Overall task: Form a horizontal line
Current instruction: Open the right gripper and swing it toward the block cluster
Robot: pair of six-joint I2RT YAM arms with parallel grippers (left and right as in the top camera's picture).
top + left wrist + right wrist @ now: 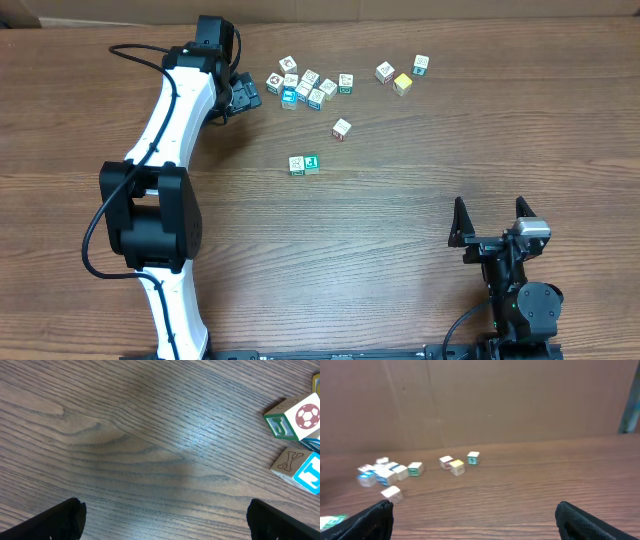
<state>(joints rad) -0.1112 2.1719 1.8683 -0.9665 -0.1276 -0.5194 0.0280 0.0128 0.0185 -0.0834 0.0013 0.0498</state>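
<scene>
Small white-edged picture cubes lie on the wooden table. The only ones lined up are a touching pair (304, 164), green and teal faced, at mid-table. A single cube (342, 128) sits up-right of the pair. A loose clump (308, 85) lies at the far side. My left gripper (251, 95) is open just left of the clump; its wrist view shows empty jaws (167, 517) over bare wood, with a soccer-ball cube (295, 417) and an X cube (295, 462) at the right edge. My right gripper (490, 215) is open and empty near the front right (475, 517).
A yellow-faced cube (403, 84) and two white cubes (385, 71) (421, 65) lie far right of the clump. A cardboard wall (480, 405) backs the table. The left arm's white links (165, 150) stretch across the left side.
</scene>
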